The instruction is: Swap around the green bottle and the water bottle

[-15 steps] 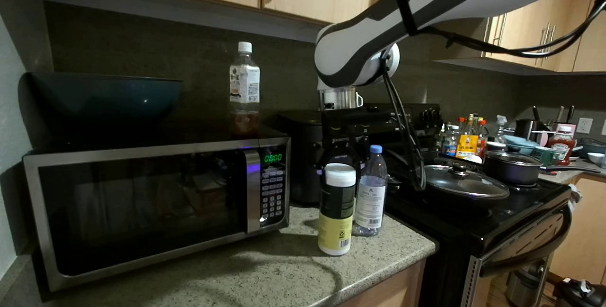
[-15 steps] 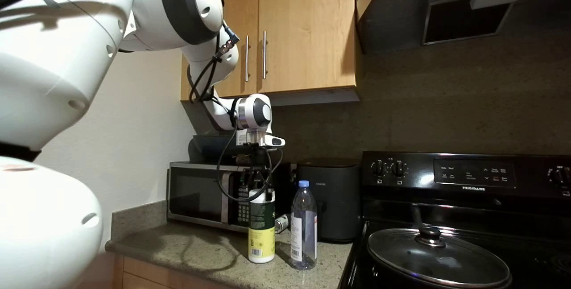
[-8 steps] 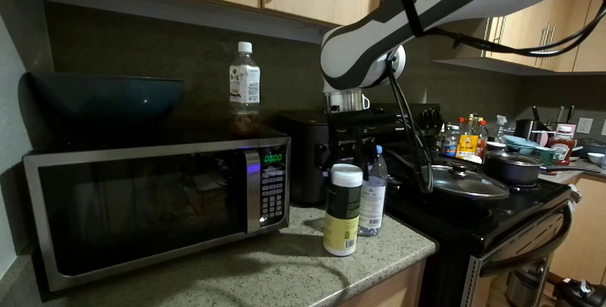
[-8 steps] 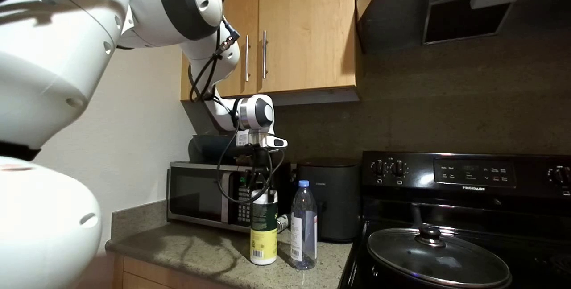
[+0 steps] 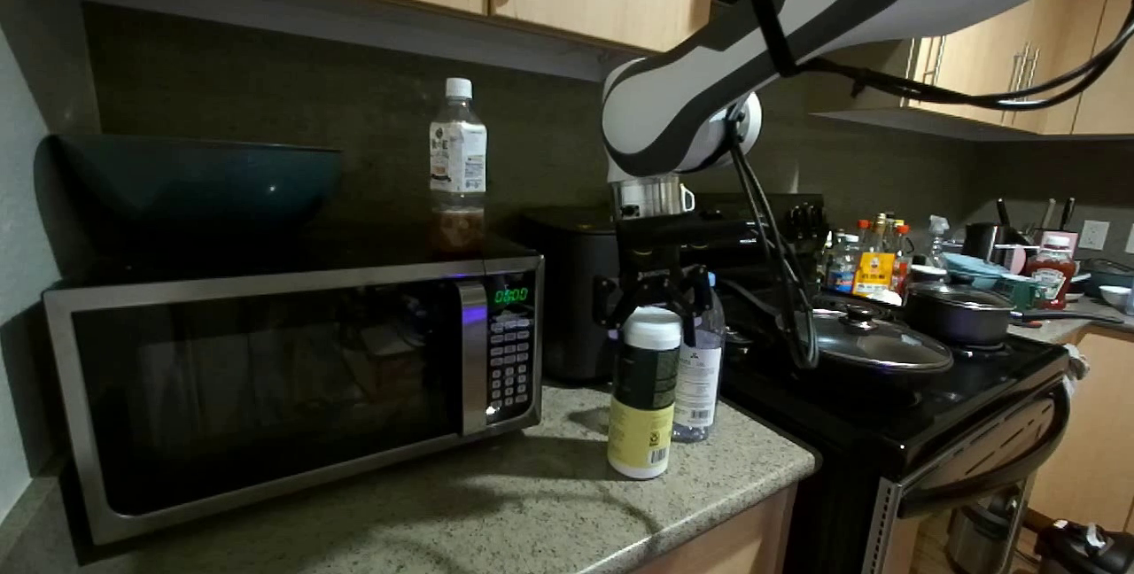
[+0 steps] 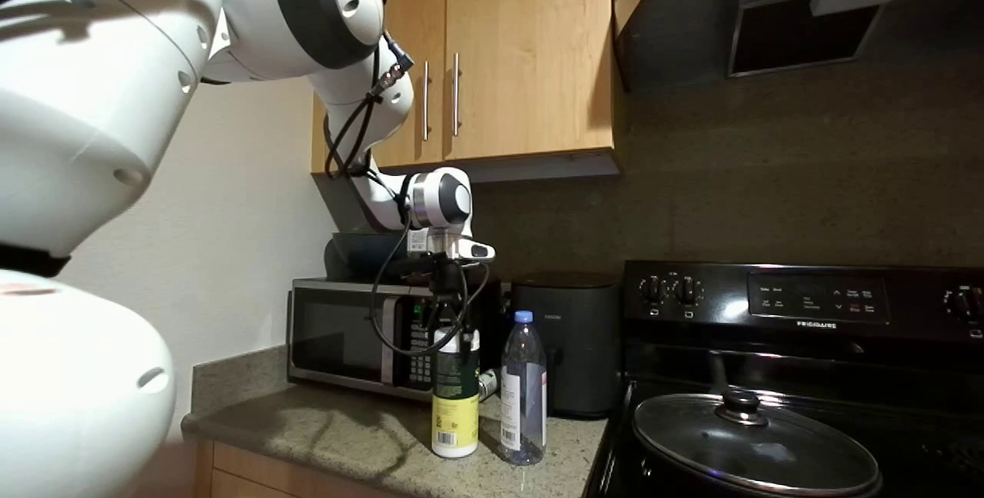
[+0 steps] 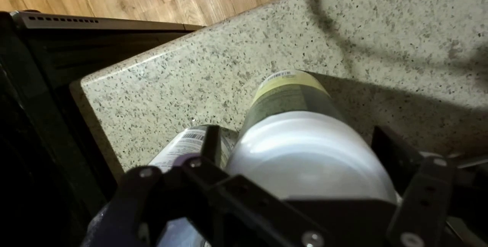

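Green btl stands w/ top betw. spread jaws of gripper.

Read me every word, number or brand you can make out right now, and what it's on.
"FRIGIDAIRE": stove's back panel.
":00": clock on the microwave; the hour digits are unclear.
Too small or blurred: print on the green bottle, water bottle, bottle standing on the microwave, yellow-labelled bottle and red bottle; lettering on the gripper and black appliance; keypad; smaller markings on the stove's back panel.
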Action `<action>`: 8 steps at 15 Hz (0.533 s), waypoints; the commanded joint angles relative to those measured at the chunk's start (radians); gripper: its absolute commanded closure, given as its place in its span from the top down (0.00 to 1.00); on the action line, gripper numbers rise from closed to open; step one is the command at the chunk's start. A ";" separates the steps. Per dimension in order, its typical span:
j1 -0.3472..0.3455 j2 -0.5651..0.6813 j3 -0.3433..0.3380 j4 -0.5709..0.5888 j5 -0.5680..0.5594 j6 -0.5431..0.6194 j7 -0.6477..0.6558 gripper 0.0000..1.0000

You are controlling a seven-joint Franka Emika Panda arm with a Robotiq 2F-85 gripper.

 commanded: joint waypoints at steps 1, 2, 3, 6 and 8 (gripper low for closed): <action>0.006 -0.077 0.012 -0.049 -0.028 0.007 0.049 1.00; 0.012 -0.095 0.012 -0.051 -0.042 0.006 0.064 1.00; 0.018 -0.105 0.016 -0.043 -0.057 0.000 0.082 1.00; 0.028 -0.159 0.029 -0.047 -0.110 -0.010 0.145 1.00; 0.030 -0.194 0.043 -0.052 -0.144 -0.013 0.185 1.00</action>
